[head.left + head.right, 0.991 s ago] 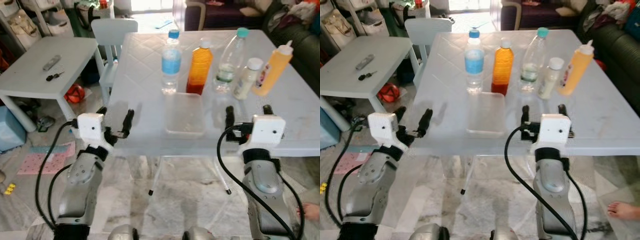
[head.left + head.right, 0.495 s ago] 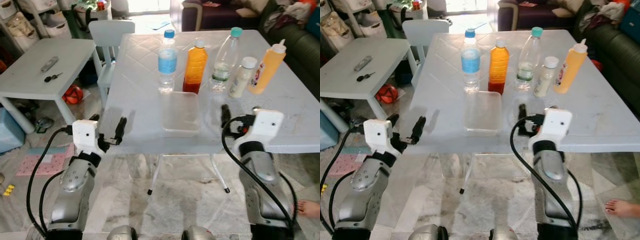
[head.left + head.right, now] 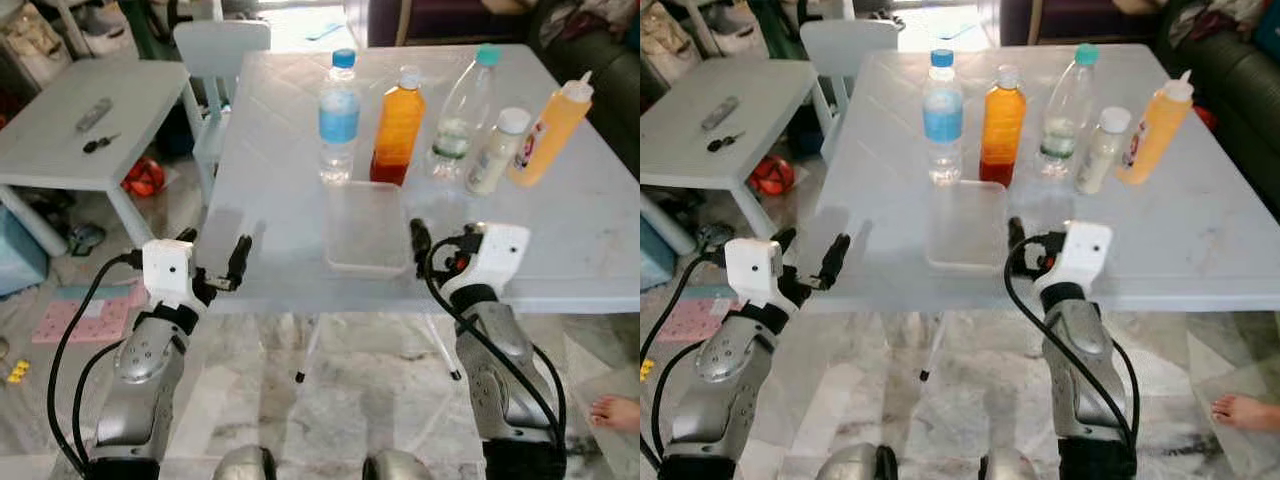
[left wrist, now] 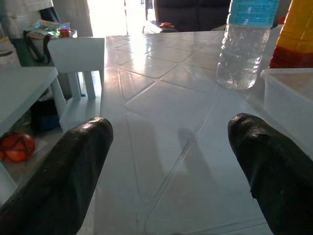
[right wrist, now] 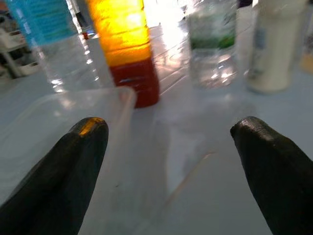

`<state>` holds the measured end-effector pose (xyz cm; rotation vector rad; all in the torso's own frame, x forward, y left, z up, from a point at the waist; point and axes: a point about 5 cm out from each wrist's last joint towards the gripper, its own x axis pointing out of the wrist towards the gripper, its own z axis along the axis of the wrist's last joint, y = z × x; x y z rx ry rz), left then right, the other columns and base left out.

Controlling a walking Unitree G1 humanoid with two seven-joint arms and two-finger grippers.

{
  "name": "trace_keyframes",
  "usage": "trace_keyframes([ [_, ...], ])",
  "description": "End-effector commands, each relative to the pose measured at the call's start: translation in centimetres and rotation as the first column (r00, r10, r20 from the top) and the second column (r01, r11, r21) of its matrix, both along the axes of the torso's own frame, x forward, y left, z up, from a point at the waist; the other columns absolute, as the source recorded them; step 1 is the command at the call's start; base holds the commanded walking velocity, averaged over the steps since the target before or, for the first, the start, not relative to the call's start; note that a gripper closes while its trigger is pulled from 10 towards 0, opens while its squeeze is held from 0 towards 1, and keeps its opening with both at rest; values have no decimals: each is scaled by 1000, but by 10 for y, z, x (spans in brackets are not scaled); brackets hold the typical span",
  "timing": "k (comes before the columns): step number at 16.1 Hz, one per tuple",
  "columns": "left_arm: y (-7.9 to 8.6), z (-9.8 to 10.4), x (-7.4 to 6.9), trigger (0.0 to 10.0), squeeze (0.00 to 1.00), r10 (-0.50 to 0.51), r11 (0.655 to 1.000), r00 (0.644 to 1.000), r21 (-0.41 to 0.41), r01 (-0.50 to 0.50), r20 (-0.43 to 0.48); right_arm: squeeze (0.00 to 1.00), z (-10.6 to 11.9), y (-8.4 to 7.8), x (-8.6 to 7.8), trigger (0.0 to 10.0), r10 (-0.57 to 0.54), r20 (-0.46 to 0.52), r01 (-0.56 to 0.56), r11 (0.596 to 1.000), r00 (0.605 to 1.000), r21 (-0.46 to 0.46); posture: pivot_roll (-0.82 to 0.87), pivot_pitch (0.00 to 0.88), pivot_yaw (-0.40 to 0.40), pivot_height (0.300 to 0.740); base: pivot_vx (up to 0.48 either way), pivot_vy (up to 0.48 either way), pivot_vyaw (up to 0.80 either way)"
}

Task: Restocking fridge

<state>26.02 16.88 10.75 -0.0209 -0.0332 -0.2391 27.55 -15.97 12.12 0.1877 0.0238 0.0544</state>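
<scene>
On the white table (image 3: 600, 250) stands a row of bottles: a water bottle with a blue label (image 3: 339, 115), an orange juice bottle (image 3: 399, 125), a clear bottle with a green cap (image 3: 460, 115), a small white bottle (image 3: 495, 150) and a yellow squeeze bottle (image 3: 548, 125). An empty clear plastic container (image 3: 366, 228) lies in front of them. My right gripper (image 3: 445, 240) is open just right of the container, low over the table, pointing toward the juice bottle (image 5: 124, 44). My left gripper (image 3: 213, 250) is open at the table's front left corner, holding nothing.
A low white side table (image 3: 60, 140) with a remote and keys stands at the left, a small white chair (image 3: 215, 45) behind it. A red ball (image 3: 143, 177) lies on the floor. A dark sofa is at the back right. A person's bare foot (image 3: 615, 412) is at the lower right.
My right gripper has moved left, close to the container's right edge. The left gripper stays at the table's front left corner. The camera has shifted a little.
</scene>
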Motion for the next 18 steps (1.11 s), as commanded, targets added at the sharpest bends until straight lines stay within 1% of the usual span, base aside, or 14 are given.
trace_keyframes([
  [1,3,5,-1,10000,0,1,1000,1000,25,-1,15,0,-6,4,-2,10000,44,-26,-43,999,999,17,-34,78,62,740,0,0,0],
  [3,4,5,-1,10000,0,3,1000,1000,27,-3,15,0,-9,8,-3,10000,91,-32,-90,996,995,20,-32,77,61,740,0,0,0],
  [6,2,4,-1,10000,0,-1,1000,1000,27,0,14,0,-10,10,-4,10000,99,-33,-99,995,995,24,-29,76,63,740,0,0,0],
  [8,2,4,-2,10000,0,-6,1000,1000,30,5,9,0,-16,11,-5,10000,96,-54,-93,994,994,57,-30,76,66,740,0,0,0],
  [9,2,3,-2,10000,0,-7,1000,1000,31,7,6,0,-18,13,-6,7137,103,-56,-100,993,993,62,-31,77,67,740,0,0,0],
  [10,1,0,-2,10000,0,-13,999,1000,35,13,-2,0,-21,16,-6,0,108,-65,-102,991,992,89,-32,75,68,740,0,0,0],
  [14,1,-2,-3,10000,0,-15,999,1000,38,15,-10,0,-21,21,-4,0,134,-58,-126,984,989,129,-32,78,67,740,0,0,0],
  [16,1,-2,-3,10000,0,-12,999,1000,38,12,-10,0,-16,23,-1,0,154,-41,-147,979,987,138,-32,78,64,740,0,0,0],
  [18,0,-2,-3,10000,0,-13,999,1000,39,13,-9,0,-18,22,-1,0,148,-48,-139,979,988,148,-32,79,64,740,0,0,0],
])
